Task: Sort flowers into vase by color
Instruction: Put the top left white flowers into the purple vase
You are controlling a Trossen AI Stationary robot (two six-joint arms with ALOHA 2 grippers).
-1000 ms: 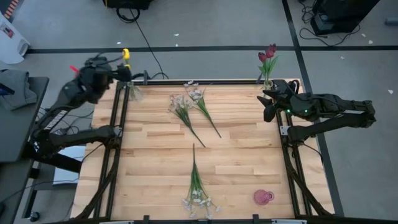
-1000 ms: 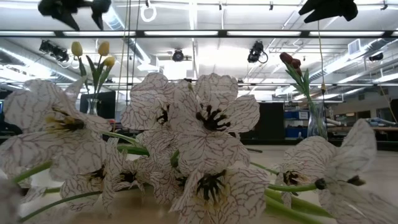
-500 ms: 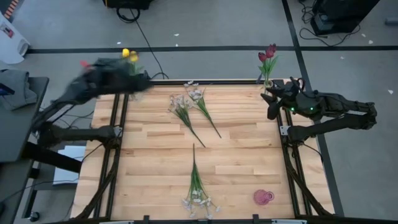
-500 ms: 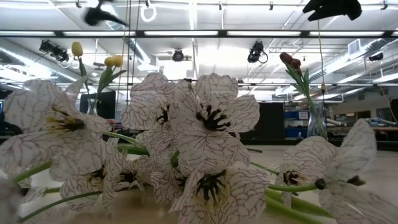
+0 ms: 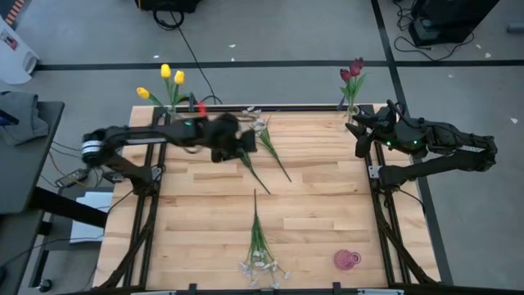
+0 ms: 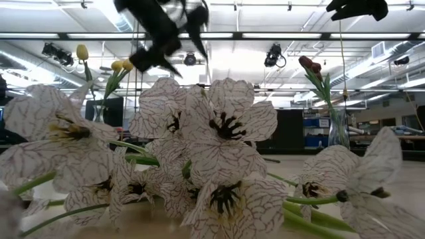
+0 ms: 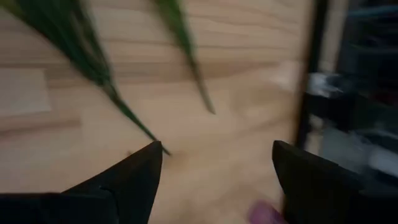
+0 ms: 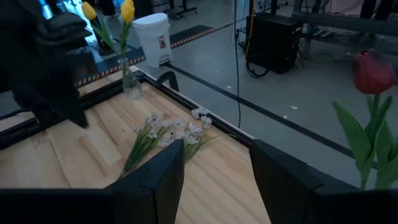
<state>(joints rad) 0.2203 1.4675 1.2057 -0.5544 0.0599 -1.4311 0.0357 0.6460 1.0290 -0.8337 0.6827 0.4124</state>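
Note:
Two sprays of small whitish flowers [image 5: 255, 135] lie flat at the table's far middle, and a third [image 5: 258, 242] lies near the front edge. My left gripper [image 5: 244, 146] hovers open over the stems [image 7: 93, 68] of the far pair, with nothing between its fingers. Yellow tulips [image 5: 166, 78] stand with their stems in a clear vase [image 8: 130, 84] at the far left corner. Dark red tulips [image 5: 353, 72] stand in a vase [image 6: 337, 129] at the far right corner. My right gripper [image 5: 358, 133] waits open beside that vase, above the table's right edge.
A small pink vase [image 5: 346, 260] lies on its side near the front right. Black frame rails [image 5: 155, 188] run along the table's left and right edges. Bare wood [image 5: 327, 197] spreads between the far sprays and the front one.
My left arm has swung from above the yellow-tulip vase at the far left corner toward the table's middle. It has come down and turned, and now points down over the two far sprays. The yellow tulips stand uncovered in their vase, one head a little lower than before.

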